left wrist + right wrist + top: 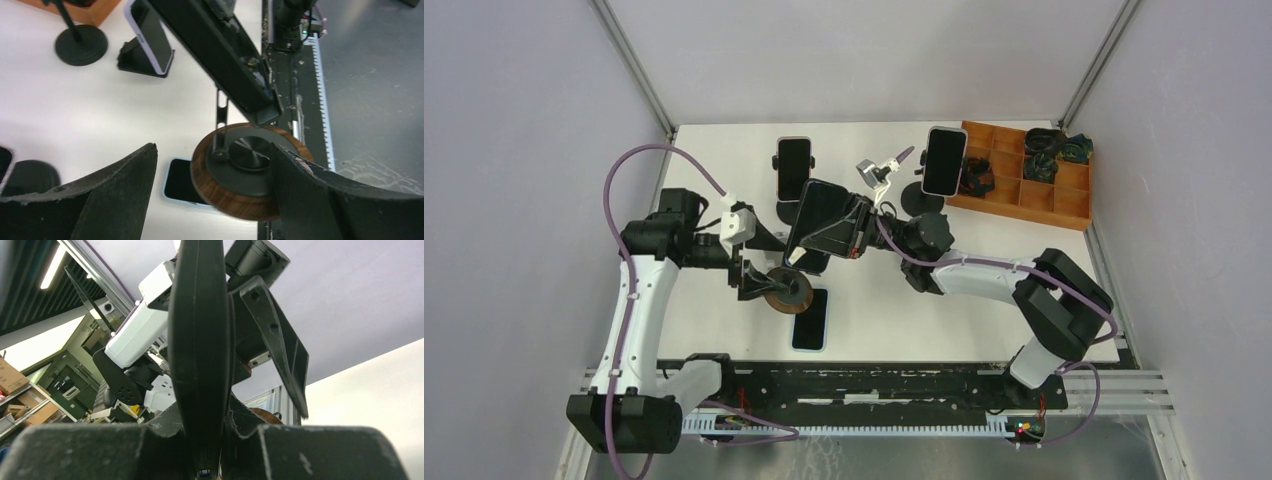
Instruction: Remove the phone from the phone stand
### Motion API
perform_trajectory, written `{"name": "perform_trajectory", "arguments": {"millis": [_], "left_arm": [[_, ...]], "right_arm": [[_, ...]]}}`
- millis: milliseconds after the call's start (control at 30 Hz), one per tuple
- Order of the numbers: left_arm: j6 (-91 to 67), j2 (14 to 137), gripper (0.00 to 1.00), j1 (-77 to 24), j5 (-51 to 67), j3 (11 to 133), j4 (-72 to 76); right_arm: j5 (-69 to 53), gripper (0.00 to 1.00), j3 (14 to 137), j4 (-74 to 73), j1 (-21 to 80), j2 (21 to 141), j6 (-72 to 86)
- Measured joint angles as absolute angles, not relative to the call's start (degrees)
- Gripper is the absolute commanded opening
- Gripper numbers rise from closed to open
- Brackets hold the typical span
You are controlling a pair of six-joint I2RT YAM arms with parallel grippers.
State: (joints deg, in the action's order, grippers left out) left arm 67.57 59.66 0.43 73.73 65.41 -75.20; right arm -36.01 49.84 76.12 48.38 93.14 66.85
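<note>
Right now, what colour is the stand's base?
Stand base: brown wood-grain, black top; left wrist view.

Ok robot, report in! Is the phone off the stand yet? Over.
Right gripper shut on phone. Left gripper open, straddling wooden stand base. Phone at stand top, cannot tell if free. Another phone flat beside base.

You see a wood-grain rim round the stand (227, 197) base, with a matt black top and a brushed, metal-looking disc at its centre. The phone (824, 218) shows a glossy black screen. The fingers (117, 192) of your left gripper (212, 152) look like rough, grainy matt black plastic. The table (75, 110) is smooth white with a soft sheen, and the tray (1024, 213) is plain orange-brown wood.
</note>
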Motion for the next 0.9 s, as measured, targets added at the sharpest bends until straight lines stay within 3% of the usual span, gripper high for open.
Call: {"name": "perform_trajectory", "arguments": {"millis": [233,400,900], "left_arm": [[73.58,62.17,0.74,-3.09,75.46,65.43,-81.36],[75.13,64.16,0.53,-3.99,76.42,66.15,-82.67],[80.82,65.30,0.05,-4.21,75.22,68.16,-84.34]], "right_arm": [[-35.77,0.00,52.75,76.38,49.34,95.53,66.96],[-35.77,0.00,53.45,76.51,50.57,96.42,67.02],[-34.65,0.03,53.45,78.59,50.92,96.44,67.48]]}}
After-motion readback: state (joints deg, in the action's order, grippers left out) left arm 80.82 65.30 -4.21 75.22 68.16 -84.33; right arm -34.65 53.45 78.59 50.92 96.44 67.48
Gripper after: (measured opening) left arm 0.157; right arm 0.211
